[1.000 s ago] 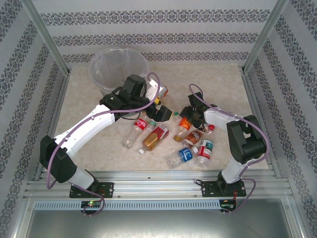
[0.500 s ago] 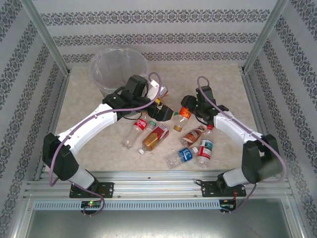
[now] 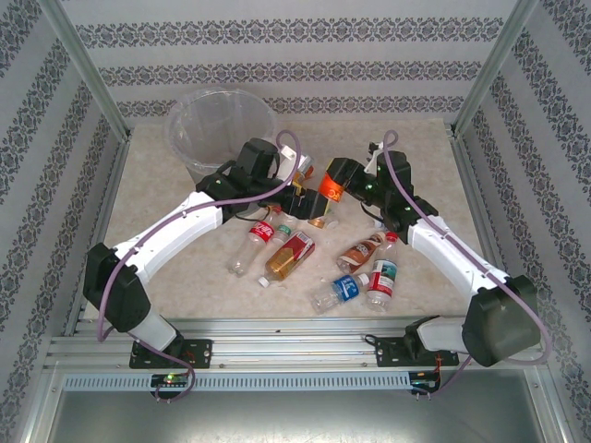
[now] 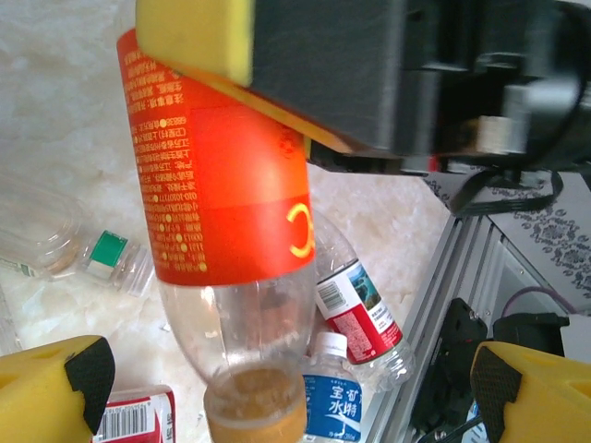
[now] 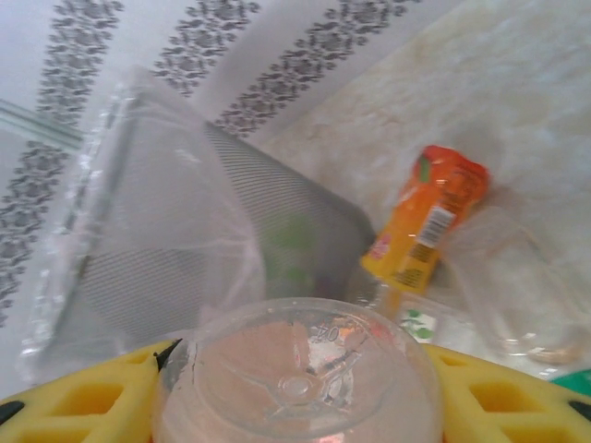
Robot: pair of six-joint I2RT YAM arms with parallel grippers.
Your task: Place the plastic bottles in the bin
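Far left on the table (image 3: 416,157), the bin (image 3: 180,138) is standing upright, bag-lined. An orange carton-coloured bottle (image 5: 425,226) is lying just beside it. Right of that, the left gripper (image 3: 300,196) is hovering with fingers (image 4: 55,392) spread wide, gripping nothing. Just beside it, the orange-labelled bottle (image 3: 329,187) is hanging cap-down, and the right gripper (image 3: 343,177) is clamping its base end. Nearer, loose bottles are lying flat: red-labelled bottle (image 3: 263,233), amber bottle (image 3: 288,254), blue-labelled bottle (image 3: 346,288), brown-labelled bottle (image 3: 362,251), teal-labelled bottle (image 3: 381,277).
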